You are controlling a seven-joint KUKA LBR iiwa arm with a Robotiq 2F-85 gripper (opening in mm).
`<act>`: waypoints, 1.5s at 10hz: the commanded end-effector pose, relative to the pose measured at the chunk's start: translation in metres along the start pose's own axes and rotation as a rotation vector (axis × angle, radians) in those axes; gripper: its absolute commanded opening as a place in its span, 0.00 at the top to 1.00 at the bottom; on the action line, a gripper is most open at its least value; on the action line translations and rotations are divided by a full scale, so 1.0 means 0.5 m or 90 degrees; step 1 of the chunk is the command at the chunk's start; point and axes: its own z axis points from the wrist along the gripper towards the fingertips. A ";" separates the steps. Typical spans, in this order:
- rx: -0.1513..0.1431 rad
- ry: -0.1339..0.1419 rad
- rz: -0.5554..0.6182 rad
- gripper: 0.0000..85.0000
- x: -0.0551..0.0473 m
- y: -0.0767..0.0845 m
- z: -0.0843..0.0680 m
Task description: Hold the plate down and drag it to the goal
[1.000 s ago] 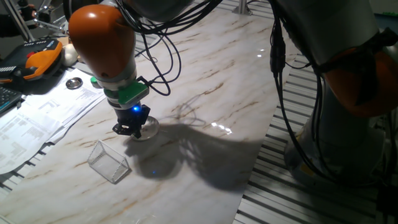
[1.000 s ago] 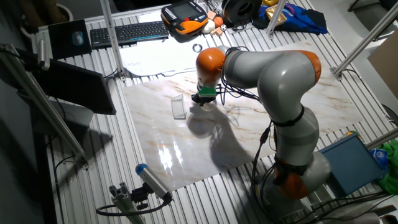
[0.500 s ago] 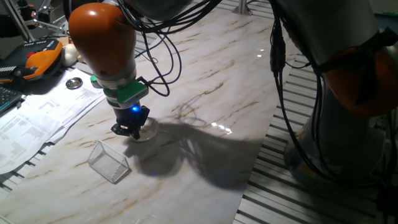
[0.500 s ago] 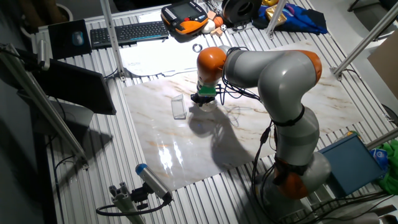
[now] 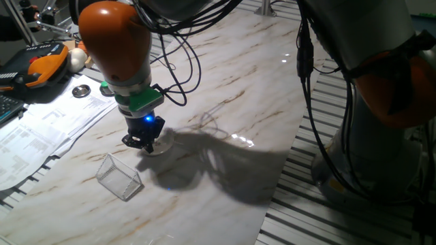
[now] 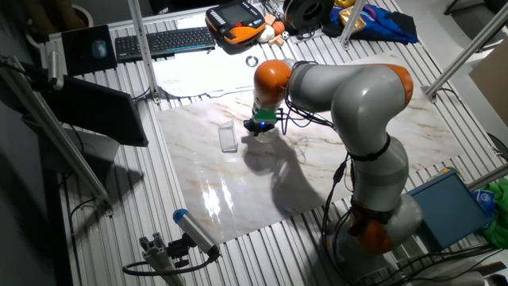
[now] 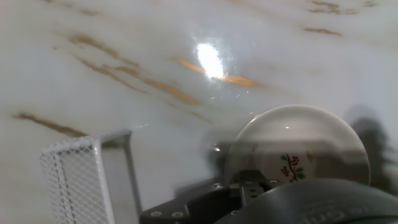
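The gripper presses straight down on the plate, apparently to pin it to the marble table for sliding, with the goal box near but apart; its fingers are together.

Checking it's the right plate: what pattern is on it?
The plate is white with a small red-and-dark floral sprig near its middle, clearest in the hand view.
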 end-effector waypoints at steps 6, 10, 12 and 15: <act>0.007 0.011 -0.019 1.00 0.008 0.007 -0.014; 0.080 -0.003 -0.096 1.00 0.008 0.007 -0.014; 0.083 0.002 -0.139 1.00 0.008 0.007 -0.014; 0.084 0.004 -0.173 1.00 0.008 0.007 -0.014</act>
